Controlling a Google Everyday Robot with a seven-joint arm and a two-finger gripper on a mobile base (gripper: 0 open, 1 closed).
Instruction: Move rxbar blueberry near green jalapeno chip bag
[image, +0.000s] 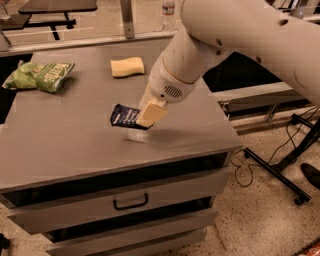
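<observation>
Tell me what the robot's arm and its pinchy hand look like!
The arm is fat, smooth and white, like a big tube, with some small dark holes and a little round grille near the wrist. The gripper, over the middle of the grey cabinet top at the rxbar blueberry, has blocky tan fingers.
</observation>
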